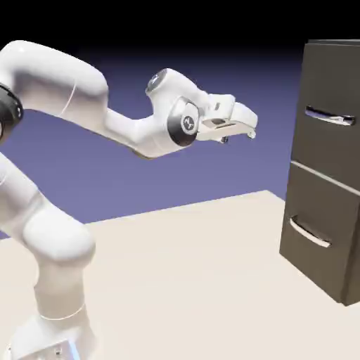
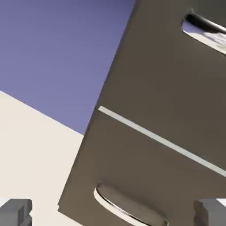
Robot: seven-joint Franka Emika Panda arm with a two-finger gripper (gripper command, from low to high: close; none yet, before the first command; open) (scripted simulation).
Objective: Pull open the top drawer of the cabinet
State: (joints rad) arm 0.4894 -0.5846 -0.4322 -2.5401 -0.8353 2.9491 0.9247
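Task barely started. The gripper (image 1: pixel 242 133) hangs in mid-air with jaws spread wide, holding nothing, well apart from the cabinet (image 1: pixel 330 211) that stands on the counter (image 1: pixel 197 281) at the exterior view's right. The top drawer (image 1: pixel 334 105) looks fully shut, its slim bar handle (image 1: pixel 329 117) untouched. The hand view shows both drawer fronts tilted, the lower drawer's curved handle (image 2: pixel 128 207) nearest. Left to do: reach the bar, grip it, pull.
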